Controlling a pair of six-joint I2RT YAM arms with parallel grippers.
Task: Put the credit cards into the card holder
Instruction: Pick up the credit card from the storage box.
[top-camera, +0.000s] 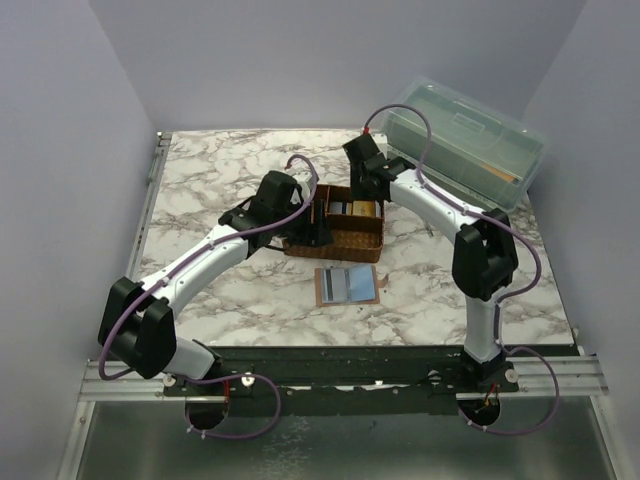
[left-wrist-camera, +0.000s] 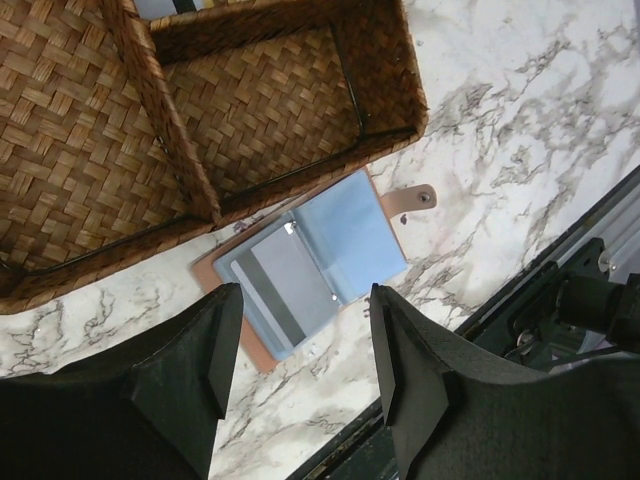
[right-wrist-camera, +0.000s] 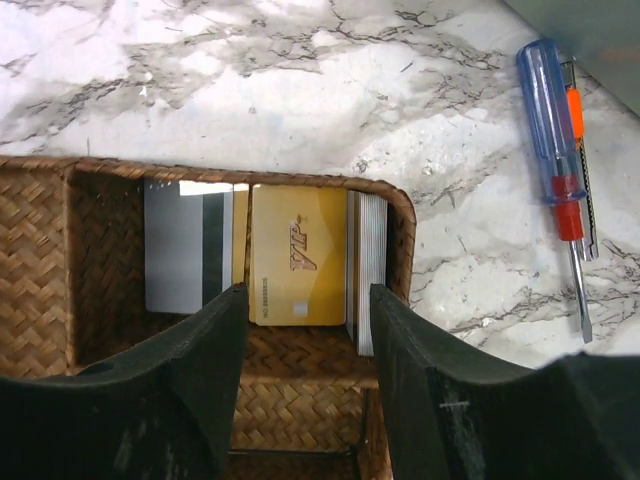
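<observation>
Black left gripper (left-wrist-camera: 300, 370) gapes empty, tan leather card holder (left-wrist-camera: 345, 245) open beyond its fingertips; my right gripper (right-wrist-camera: 308, 380), equally parted, empty, faces yellow credit card (right-wrist-camera: 297, 255) in brown woven tray (right-wrist-camera: 35, 270).

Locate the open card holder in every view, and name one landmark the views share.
Top external: the card holder lies open on the marble near the picture's centre, just in front of the woven tray.
Left wrist: at the centre, right below the tray's wall.
Right wrist: not in it.
Shared landmark: the woven tray, visible in all three views.
</observation>
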